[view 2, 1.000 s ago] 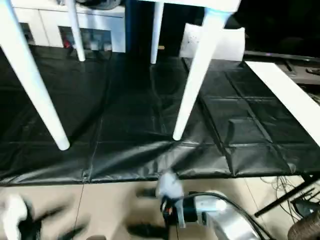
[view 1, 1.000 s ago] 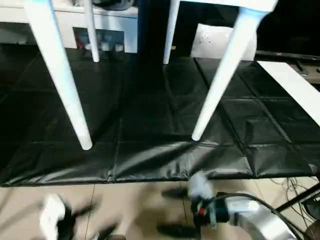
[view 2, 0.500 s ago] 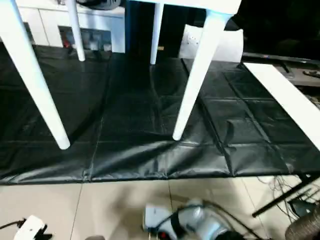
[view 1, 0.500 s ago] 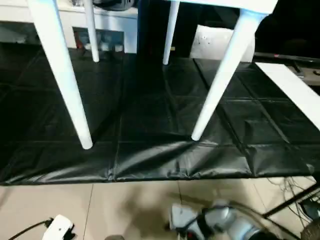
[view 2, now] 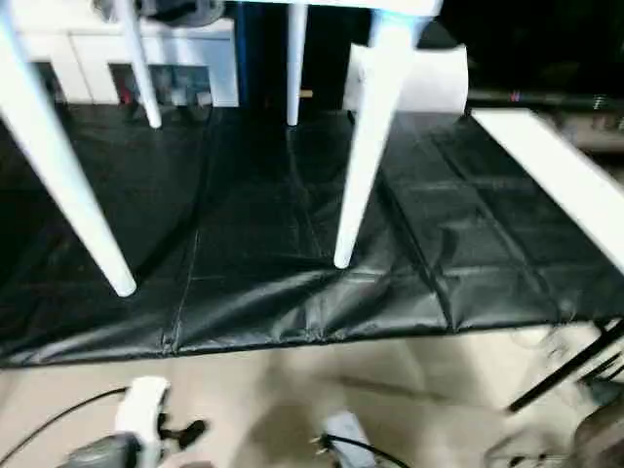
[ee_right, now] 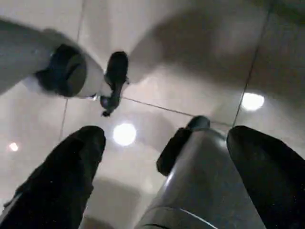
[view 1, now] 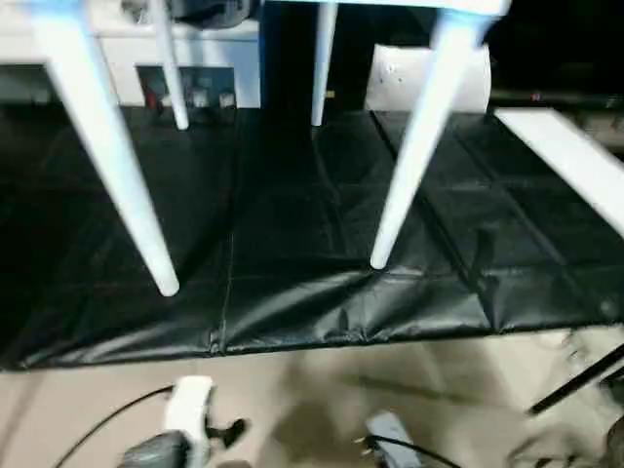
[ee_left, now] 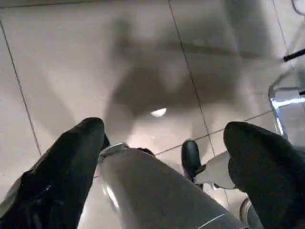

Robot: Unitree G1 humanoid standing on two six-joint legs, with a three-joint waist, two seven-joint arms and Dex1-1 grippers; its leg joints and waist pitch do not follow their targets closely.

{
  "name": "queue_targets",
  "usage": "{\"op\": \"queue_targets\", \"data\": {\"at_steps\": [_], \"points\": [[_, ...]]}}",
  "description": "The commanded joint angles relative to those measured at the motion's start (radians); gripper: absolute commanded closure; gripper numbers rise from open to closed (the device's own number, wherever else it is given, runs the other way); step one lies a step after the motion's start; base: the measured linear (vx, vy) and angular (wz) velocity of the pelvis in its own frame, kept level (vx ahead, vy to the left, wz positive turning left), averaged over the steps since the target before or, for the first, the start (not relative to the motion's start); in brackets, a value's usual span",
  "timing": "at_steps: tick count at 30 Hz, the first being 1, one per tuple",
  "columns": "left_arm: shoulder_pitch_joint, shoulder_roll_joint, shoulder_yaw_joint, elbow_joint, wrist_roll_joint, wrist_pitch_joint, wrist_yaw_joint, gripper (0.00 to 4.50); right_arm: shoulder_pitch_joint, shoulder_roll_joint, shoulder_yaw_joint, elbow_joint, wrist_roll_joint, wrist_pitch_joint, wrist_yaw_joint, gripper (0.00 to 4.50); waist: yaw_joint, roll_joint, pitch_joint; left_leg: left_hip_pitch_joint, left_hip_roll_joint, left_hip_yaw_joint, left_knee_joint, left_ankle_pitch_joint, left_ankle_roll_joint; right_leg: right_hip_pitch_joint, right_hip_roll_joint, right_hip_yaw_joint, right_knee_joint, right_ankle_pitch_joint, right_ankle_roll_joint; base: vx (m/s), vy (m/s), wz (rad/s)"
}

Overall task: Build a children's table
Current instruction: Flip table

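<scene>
The left jaws stand wide apart with nothing gripped, the two black fingers spread to either side over pale floor tiles. From the head views the left arm's white wrist sits low over the floor, in front of the surface edge. The right jaws are likewise spread wide and empty, hanging over the same tiled floor.

The children's table stands upright on the black-covered surface, well apart from both jaws and beyond them. Going from left to right, the near left leg slants down to a foot resting on the black cover, two far legs stand behind, and the near right leg comes down near the middle of the surface. The tabletop's underside edge shows just at the upper border.

Behind the surface on the left is a white cabinet with shelves. On the right a long white board runs along the surface's side. Cables trail across the floor near the left wrist.
</scene>
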Motion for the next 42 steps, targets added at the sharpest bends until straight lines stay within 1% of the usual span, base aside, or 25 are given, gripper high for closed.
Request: {"op": "queue_targets", "data": {"at_steps": [1,2,4,5,7,8,9,10,11,12,13,14,15,16,17,18,19,20,21,22,23,24,27,33,42], "points": [[-0.015,0.001,-0.009,0.026,0.017,-0.01,0.009,0.08,-0.013,-0.001,-0.036,0.004,0.026,-0.01,-0.002,0.0,-0.003,0.01,-0.032,0.019,0.062,-0.022,-0.093,-0.292,0.008,-0.013,-0.083,0.023,-0.078,0.177,-0.261,0.0,0.0,0.0],[-0.023,-0.001,-0.015,0.04,0.032,-0.029,0.015,0.08,-0.016,0.002,-0.043,0.009,0.019,-0.005,-0.007,0.0,-0.004,0.002,-0.027,-0.019,0.039,-0.051,-0.107,-0.267,0.052,0.011,-0.074,-0.021,-0.072,0.214,-0.261,0.0,0.0,0.0],[-0.034,-0.01,-0.024,0.065,0.051,-0.05,0.029,0.08,-0.018,0.005,-0.046,0.018,0.007,-0.005,-0.01,0.0,-0.031,0.037,-0.045,-0.002,0.045,-0.135,-0.102,-0.223,0.235,-0.002,-0.012,-0.087,-0.031,0.234,-0.323,0.007,-0.032,0.23],[-0.044,-0.02,-0.026,0.098,0.063,-0.043,0.051,0.08,-0.018,0.012,-0.045,0.025,-0.012,-0.017,-0.008,0.0,-0.063,0.062,-0.046,0.017,0.065,-0.216,-0.13,-0.239,0.363,-0.031,0.021,-0.096,0.035,0.055,-0.382,-0.014,-0.072,0.56],[-0.056,-0.038,-0.007,0.153,0.056,-0.031,0.113,0.08,-0.021,0.018,-0.057,0.036,-0.021,-0.029,-0.01,0.0,-0.09,0.036,-0.044,0.016,0.036,-0.304,-0.167,-0.199,0.417,-0.046,0.024,-0.057,0.064,-0.107,-0.383,-0.024,-0.09,0.5],[-0.057,-0.047,0.01,0.17,0.042,-0.031,0.13,0.08,-0.024,0.019,-0.061,0.039,-0.02,-0.032,-0.01,0.0,-0.082,0.011,-0.044,-0.021,-0.035,-0.313,-0.178,-0.26,0.336,-0.019,0.012,-0.027,0.029,-0.158,-0.373,-0.058,-0.156,0.42],[-0.058,-0.055,0.027,0.188,0.027,-0.036,0.138,0.08,-0.027,0.019,-0.062,0.041,-0.022,-0.038,-0.006,0.0,-0.068,-0.029,-0.04,-0.1,-0.127,-0.273,-0.105,-0.283,0.246,0.013,-0.062,0.011,-0.071,-0.247,-0.36,-0.058,-0.156,0.42],[-0.059,-0.064,0.039,0.205,0.019,-0.039,0.16,0.08,-0.029,0.019,-0.062,0.044,-0.026,-0.043,0.0,0.0,-0.038,-0.03,-0.041,-0.107,-0.149,-0.221,0.012,-0.265,0.179,0.006,-0.137,0.006,-0.155,-0.315,-0.372,-0.05,-0.153,0.45],[-0.059,-0.071,0.046,0.223,0.018,-0.049,0.173,0.08,-0.031,0.019,-0.062,0.047,-0.033,-0.047,0.005,0.0,-0.018,-0.036,-0.044,-0.09,-0.099,-0.094,0.168,-0.11,0.085,0.006,-0.219,-0.036,-0.185,-0.228,-0.295,-0.009,-0.108,0.43],[-0.057,-0.08,0.044,0.24,0.027,-0.062,0.187,0.08,-0.034,0.019,-0.059,0.05,-0.043,-0.049,0.01,0.0,-0.009,-0.06,-0.012,-0.118,-0.056,-0.063,0.154,-0.047,0.095,0.004,-0.251,-0.076,-0.19,-0.031,-0.082,-0.009,-0.108,0.43],[-0.053,-0.088,0.039,0.252,0.036,-0.075,0.197,0.08,-0.036,0.019,-0.057,0.052,-0.05,-0.047,0.012,0.0,0.016,-0.04,-0.016,-0.094,-0.035,-0.064,0.152,-0.089,0.096,0.009,-0.289,-0.049,-0.201,0.003,-0.043,0.023,-0.105,0.55],[-0.052,-0.095,0.042,0.26,0.036,-0.079,0.206,0.08,-0.038,0.02,-0.06,0.054,-0.052,-0.043,0.007,0.0,0.011,-0.078,-0.039,-0.138,-0.007,-0.064,0.155,-0.17,0.153,0.077,-0.311,-0.029,-0.163,0.232,0.005,0.072,-0.114,0.58],[-0.051,-0.101,0.048,0.267,0.034,-0.076,0.218,0.08,-0.039,0.019,-0.064,0.057,-0.054,-0.041,0.0,0.0,0.039,-0.056,-0.048,-0.146,-0.01,-0.072,0.141,-0.153,0.203,0.107,-0.308,-0.025,-0.143,0.574,0.034,0.072,-0.114,0.58],[-0.053,-0.105,0.05,0.272,0.036,-0.083,0.229,0.08,-0.041,0.02,-0.068,0.059,-0.054,-0.039,-0.007,0.0,0.036,-0.067,-0.058,-0.157,-0.009,-0.075,0.138,-0.131,0.23,0.116,-0.295,-0.036,-0.119,0.737,0.041,0.096,-0.071,0.43],[-0.061,-0.111,0.055,0.288,0.039,-0.09,0.245,0.08,-0.045,0.022,-0.08,0.064,-0.06,-0.041,-0.016,0.0,0.049,-0.048,-0.061,-0.139,-0.006,-0.074,0.082,-0.013,0.269,0.131,-0.232,-0.109,-0.088,0.913,0.026,0.081,-0.002,0.5],[-0.066,-0.113,0.058,0.294,0.039,-0.093,0.248,0.08,-0.046,0.023,-0.091,0.066,-0.055,-0.039,-0.028,0.0,0.021,-0.004,-0.067,-0.017,0.006,-0.129,-0.01,0.312,0.466,0.081,-0.042,-0.207,0.039,0.768,-0.014,0.081,-0.002,0.5],[-0.072,-0.117,0.062,0.3,0.039,-0.094,0.25,0.08,-0.048,0.024,-0.106,0.069,-0.047,-0.033,-0.041,0.0,-0.011,0.023,-0.081,0.142,0.119,-0.19,0.041,0.584,0.619,-0.1,-0.005,-0.147,0.115,0.359,-0.025,0.089,0.084,0.51],[-0.082,-0.123,0.064,0.309,0.042,-0.099,0.251,0.08,-0.051,0.026,-0.126,0.073,-0.037,-0.029,-0.058,0.0,-0.006,-0.002,-0.068,0.132,0.152,-0.195,0.025,1.121,0.62,-0.131,-0.035,-0.064,0.105,0.121,0.0,0.014,0.134,0.12],[-0.086,-0.126,0.064,0.313,0.045,-0.103,0.252,0.08,-0.052,0.027,-0.132,0.074,-0.036,-0.03,-0.062,0.0,0.022,0.003,-0.051,0.072,0.11,-0.135,-0.001,1.229,0.474,-0.114,-0.029,-0.042,0.09,0.159,0.044,0.014,0.134,0.12],[-0.092,-0.128,0.063,0.317,0.047,-0.106,0.257,0.08,-0.052,0.027,-0.14,0.076,-0.033,-0.031,-0.069,0.0,0.018,-0.008,-0.049,0.046,0.092,-0.107,-0.02,1.118,0.401,-0.089,-0.025,-0.035,0.066,0.192,0.046,-0.055,0.091,-0.08],[-0.097,-0.131,0.064,0.322,0.05,-0.109,0.264,0.08,-0.053,0.027,-0.149,0.077,-0.032,-0.033,-0.075,0.0,0.013,-0.023,-0.053,0.046,0.058,-0.086,-0.037,0.736,0.321,-0.077,-0.043,-0.012,-0.011,0.219,0.014,0.0,0.0,0.0],[-0.09,-0.113,0.065,0.316,0.05,-0.117,0.253,0.08,-0.052,0.026,-0.163,0.078,-0.024,-0.035,-0.082,0.0,0.012,-0.046,-0.032,0.038,0.029,-0.051,-0.022,0.274,0.258,-0.075,-0.129,0.032,-0.081,0.188,-0.068,0.0,0.0,0.0],[-0.075,-0.06,0.068,0.303,0.052,-0.139,0.225,0.08,-0.051,0.023,-0.197,0.08,-0.006,-0.045,-0.096,0.0,0.014,-0.036,-0.021,0.033,0.062,-0.04,-0.078,-0.204,0.1,-0.043,-0.158,0.038,-0.105,0.014,-0.187,-0.042,-0.023,-0.01],[-0.111,-0.023,0.07,0.286,0.065,-0.147,0.221,0.08,-0.045,0.002,-0.25,0.084,0.0,-0.028,-0.122,0.0,-0.017,-0.017,-0.015,0.031,0.072,-0.014,-0.1,-0.36,0.023,-0.048,-0.127,0.026,-0.106,-0.066,-0.266,-0.071,-0.022,0.0],[-0.124,-0.028,0.067,0.267,0.066,-0.128,0.203,0.08,-0.036,0.001,-0.269,0.094,-0.032,-0.013,-0.123,0.0,-0.015,-0.019,-0.025,0.021,0.073,0.005,-0.086,-0.198,0.075,-0.047,-0.122,0.021,-0.09,0.095,-0.283,0.0,0.0,0.0]]}}
